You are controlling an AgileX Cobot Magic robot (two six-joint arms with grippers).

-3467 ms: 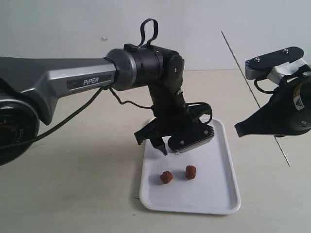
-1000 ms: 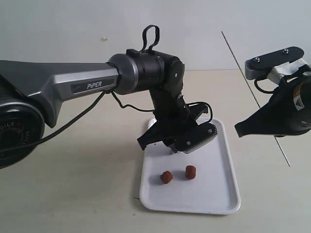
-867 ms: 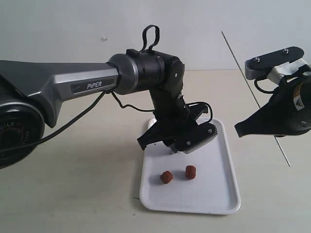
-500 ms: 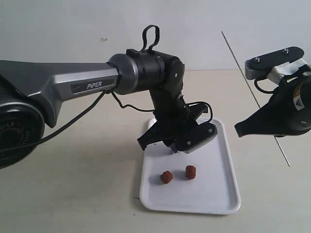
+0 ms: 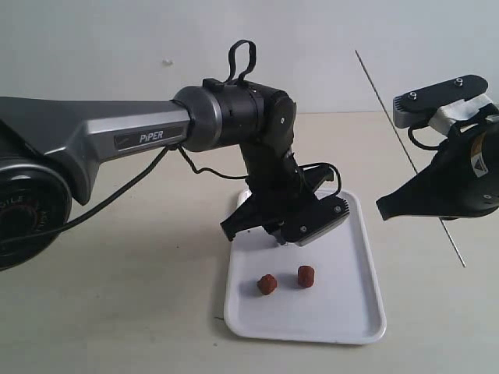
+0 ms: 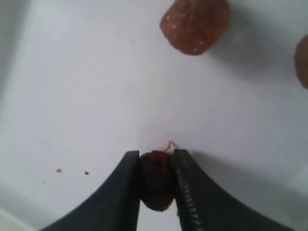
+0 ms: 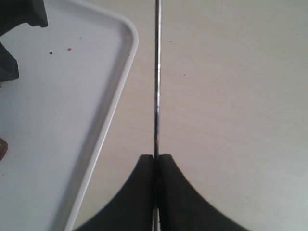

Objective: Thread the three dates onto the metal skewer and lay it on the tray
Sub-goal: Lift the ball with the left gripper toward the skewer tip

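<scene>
The white tray (image 5: 360, 305) lies on the table with two reddish-brown dates (image 5: 267, 285) (image 5: 306, 276) near its front. My left gripper (image 5: 278, 231) hangs low over the tray's far part. In the left wrist view, the left gripper (image 6: 156, 154) is shut on the third, darker date (image 6: 157, 185), right at the tray's surface (image 6: 86, 96). The other dates (image 6: 195, 24) (image 6: 303, 62) lie beyond it. My right gripper (image 5: 383, 209) is held off the tray's right side, shut on the metal skewer (image 5: 387, 113). The skewer (image 7: 157, 72) runs straight out from the right gripper (image 7: 156, 157) along the tray's rim (image 7: 115, 106).
The beige tabletop (image 5: 140, 296) extends around the tray. The left arm's grey link and cable (image 5: 140, 136) cross the left half of the exterior view. A few dark specks (image 6: 72, 171) dot the tray near the left gripper.
The left gripper has dropped towards the tray's far part and its jaws have closed in on the dark date. The right arm, the skewer and the two loose dates have not moved.
</scene>
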